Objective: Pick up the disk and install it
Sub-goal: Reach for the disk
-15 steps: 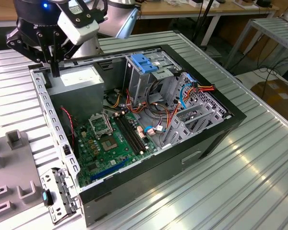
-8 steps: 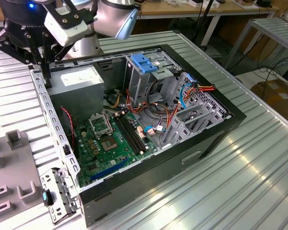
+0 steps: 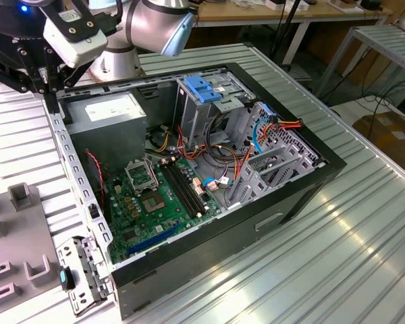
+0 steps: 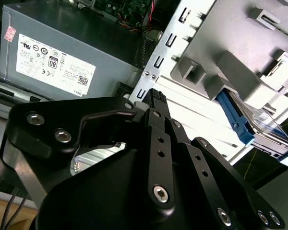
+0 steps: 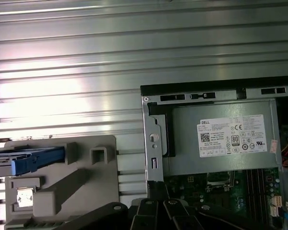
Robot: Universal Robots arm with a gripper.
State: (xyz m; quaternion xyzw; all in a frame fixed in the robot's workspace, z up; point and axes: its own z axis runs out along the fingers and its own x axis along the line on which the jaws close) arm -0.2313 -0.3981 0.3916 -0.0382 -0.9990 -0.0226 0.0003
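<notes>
**Arm and hand.** The grey-jointed robot arm point(image 3: 148, 23) enters at the top of the exterior view and bends toward that view's left. In the second wrist view its black hand point(image 4: 156, 99) hangs over the rear metal wall of the case, between the fixture and the power supply. The hand is shut, with nothing in it.

**Count, from the exterior view's left.**
- One grey plastic holding fixture point(image 3: 20, 236).
- One open black desktop computer case point(image 3: 310, 182).
- One ribbed aluminium tabletop point(image 3: 364, 236), which carries both.

**Contents of the fixture.** It holds one disk point(image 5: 36, 160), a flat silver drive with blue plastic side rails. The disk is seated in the fixture, apart from the case, and appears in both wrist views.

**Contents of the case.**
- One grey power-supply box with a white sticker point(image 3: 115, 118).
- One green motherboard point(image 3: 155, 202).
- One light-blue plastic bracket point(image 3: 202, 88), sitting atop the metal drive cage point(image 3: 196, 121).
- Loose coloured cables point(image 3: 236, 162) beside the cage.
</notes>
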